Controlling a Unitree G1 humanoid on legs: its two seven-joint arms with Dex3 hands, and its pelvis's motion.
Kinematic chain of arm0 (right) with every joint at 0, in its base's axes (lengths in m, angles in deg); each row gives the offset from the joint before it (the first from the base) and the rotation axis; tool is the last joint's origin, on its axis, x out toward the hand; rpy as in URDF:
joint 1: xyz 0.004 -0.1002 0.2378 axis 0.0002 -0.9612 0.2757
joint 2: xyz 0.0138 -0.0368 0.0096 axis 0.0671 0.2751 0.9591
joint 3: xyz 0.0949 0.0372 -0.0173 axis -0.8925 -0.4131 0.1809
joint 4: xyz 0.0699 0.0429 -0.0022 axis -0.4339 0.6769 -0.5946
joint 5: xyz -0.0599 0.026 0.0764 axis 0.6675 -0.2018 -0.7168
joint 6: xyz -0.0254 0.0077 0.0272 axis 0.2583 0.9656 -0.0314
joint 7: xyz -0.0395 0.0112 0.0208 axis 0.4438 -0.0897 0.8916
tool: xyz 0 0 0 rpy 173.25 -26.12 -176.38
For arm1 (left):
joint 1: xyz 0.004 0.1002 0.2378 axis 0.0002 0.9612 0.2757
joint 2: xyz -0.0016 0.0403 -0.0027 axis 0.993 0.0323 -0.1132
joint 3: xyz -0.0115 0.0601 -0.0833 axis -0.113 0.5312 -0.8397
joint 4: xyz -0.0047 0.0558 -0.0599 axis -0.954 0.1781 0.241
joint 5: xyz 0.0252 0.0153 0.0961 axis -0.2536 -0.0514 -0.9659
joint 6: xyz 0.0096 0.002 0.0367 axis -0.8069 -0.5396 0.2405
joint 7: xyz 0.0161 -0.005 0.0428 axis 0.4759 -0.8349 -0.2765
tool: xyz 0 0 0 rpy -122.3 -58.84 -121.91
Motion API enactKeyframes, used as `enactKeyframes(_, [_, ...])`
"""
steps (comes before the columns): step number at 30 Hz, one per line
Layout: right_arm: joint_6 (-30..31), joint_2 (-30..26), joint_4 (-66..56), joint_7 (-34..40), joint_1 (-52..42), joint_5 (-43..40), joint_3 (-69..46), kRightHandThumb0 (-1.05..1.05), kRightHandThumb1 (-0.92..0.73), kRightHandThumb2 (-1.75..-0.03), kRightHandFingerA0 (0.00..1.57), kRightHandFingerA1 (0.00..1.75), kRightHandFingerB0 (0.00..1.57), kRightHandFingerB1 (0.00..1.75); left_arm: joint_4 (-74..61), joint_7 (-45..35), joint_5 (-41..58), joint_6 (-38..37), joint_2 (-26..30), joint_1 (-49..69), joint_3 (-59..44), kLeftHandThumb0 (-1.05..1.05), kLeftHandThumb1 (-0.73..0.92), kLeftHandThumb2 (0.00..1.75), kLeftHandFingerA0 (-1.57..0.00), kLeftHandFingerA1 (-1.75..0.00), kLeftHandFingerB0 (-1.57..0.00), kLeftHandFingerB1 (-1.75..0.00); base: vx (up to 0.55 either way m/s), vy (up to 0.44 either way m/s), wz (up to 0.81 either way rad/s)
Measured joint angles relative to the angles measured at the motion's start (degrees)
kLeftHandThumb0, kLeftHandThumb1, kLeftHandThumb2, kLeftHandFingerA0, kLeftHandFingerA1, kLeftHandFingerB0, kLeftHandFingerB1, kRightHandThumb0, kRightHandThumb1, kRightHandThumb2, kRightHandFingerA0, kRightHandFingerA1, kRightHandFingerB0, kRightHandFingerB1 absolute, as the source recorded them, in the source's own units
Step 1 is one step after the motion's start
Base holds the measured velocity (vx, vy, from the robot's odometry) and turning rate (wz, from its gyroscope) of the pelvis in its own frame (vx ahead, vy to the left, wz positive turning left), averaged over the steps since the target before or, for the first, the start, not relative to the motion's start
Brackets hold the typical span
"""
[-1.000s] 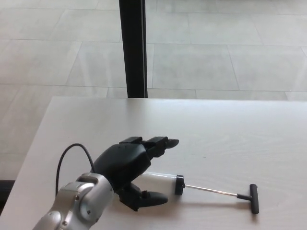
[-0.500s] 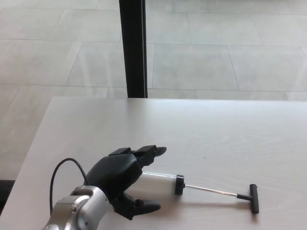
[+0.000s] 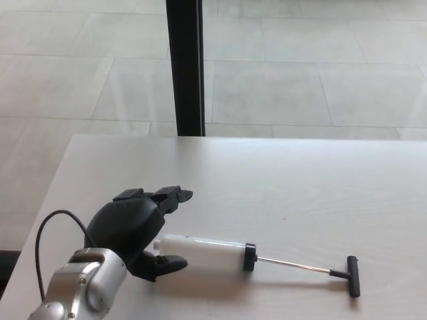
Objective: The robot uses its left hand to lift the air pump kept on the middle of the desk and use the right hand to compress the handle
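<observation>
Nothing is yet accomplished: the air pump (image 3: 207, 252) is seen lying on the desk (image 3: 300, 187), unlifted, handle (image 3: 352, 276) extended, while the left hand (image 3: 130, 230) is held spread beside its barrel.

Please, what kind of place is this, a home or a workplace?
Probably a workplace or lab, though uncertain: a plain pale desk stands on a floor of large grey tiles, with a black post behind it. Nothing homely shows.

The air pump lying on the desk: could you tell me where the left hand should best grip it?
Grip the white cylindrical barrel mid-length, coming from its left end, where the left hand already sits. The barrel lies flat and is thick; the thin rod and black T-handle stay free.
</observation>
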Motion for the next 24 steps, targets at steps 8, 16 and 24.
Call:
enactKeyframes(8, [-0.38, 0.02, 0.19, -0.07, 0.78, -0.42, 0.15, -0.74, -0.90, -0.67, 0.26, 0.38, 0.31, 0.32, 2.85, 0.18, 0.11, 1.98, -5.11, -1.50, 2.44, -0.63, 0.55, 0.57, -0.25, -0.51, -0.35, -0.37, 0.00, 0.000, 0.00])
enactKeyframes(16, [-0.39, 0.19, -0.35, -0.08, 1.07, -0.63, 0.23, -0.76, -0.90, -0.68, 0.25, 0.36, 0.29, 0.31, 5.37, 0.57, -0.02, 2.36, -6.16, -3.27, 4.89, -0.64, 0.53, 0.57, -0.24, -0.52, -0.34, -0.36, 0.00, 0.000, 0.00])
enactKeyframes(24, [-0.45, 0.29, 0.33, -0.06, 2.53, -0.65, 0.43, -0.76, -0.88, -0.67, 0.23, 0.37, 0.26, 0.30, 5.40, 0.70, -0.83, 2.38, -4.83, -3.73, 6.25, -0.49, 0.53, 0.57, -0.24, -0.48, -0.34, -0.36, 0.00, 0.000, 0.00])
